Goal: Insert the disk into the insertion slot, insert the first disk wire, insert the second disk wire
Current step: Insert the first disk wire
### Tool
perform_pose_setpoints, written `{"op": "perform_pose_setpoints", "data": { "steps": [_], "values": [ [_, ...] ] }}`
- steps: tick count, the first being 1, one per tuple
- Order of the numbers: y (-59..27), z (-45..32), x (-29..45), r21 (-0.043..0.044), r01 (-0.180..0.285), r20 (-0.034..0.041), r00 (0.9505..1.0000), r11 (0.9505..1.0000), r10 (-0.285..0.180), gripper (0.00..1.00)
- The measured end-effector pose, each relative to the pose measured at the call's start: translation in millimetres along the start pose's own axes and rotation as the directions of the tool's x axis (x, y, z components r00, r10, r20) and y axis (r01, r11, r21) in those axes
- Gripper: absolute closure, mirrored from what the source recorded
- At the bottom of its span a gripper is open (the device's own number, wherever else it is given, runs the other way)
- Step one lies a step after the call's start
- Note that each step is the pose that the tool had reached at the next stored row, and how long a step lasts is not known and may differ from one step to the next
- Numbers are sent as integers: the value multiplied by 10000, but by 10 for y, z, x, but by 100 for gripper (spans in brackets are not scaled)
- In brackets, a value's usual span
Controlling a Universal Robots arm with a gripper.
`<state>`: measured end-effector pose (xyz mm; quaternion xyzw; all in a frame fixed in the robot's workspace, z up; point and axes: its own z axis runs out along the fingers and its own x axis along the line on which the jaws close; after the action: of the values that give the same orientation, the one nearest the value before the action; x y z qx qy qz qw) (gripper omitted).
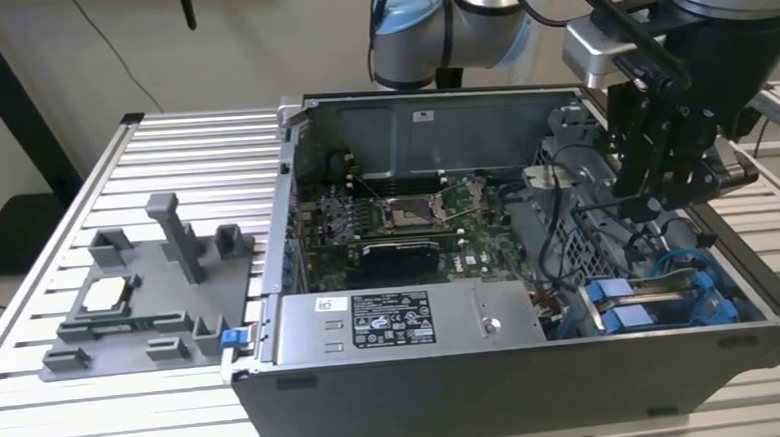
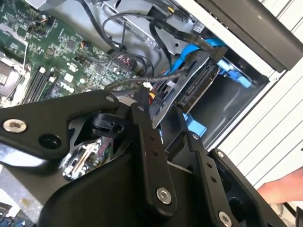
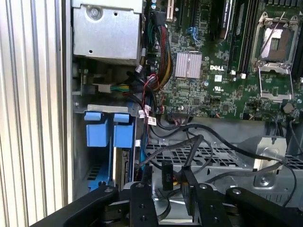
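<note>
You have the disk [image 2: 201,80] seated in its blue frame inside the insertion slot [image 1: 642,305], so the first step looks done. The gripper [image 3: 165,182] hangs just beside the disk's rear, its fingers [image 3: 188,187] spread open and holding nothing; whether either wire is home you cannot tell. The open computer case [image 1: 506,393] sits on a slatted metal counter [image 1: 159,150] by a plain wall, with a grey parts fixture [image 1: 141,292] at the exterior view's left.

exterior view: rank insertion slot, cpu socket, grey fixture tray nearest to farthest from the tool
1. insertion slot, blue-tabbed, just below the tool, on the exterior view's right.
2. cpu socket, toward the middle.
3. grey fixture tray, far on the exterior view's left.
</note>
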<state>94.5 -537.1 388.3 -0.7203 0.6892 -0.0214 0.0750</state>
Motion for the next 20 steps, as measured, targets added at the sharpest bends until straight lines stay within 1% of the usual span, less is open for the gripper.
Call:
{"op": "perform_pose_setpoints", "data": {
  "steps": [4, 6, 10, 20],
  "values": [
    [52, 10, -1, 76, 5, -2, 10000, 10000, -5, 0],
    [71, 11, -2, 98, 7, -3, 10000, 10000, -6, 0],
    [73, 10, -4, 100, 31, -3, 10000, 9999, -31, 0],
    [73, 10, -4, 77, 363, 52, 9993, 9993, -364, 0]
  ]
}}
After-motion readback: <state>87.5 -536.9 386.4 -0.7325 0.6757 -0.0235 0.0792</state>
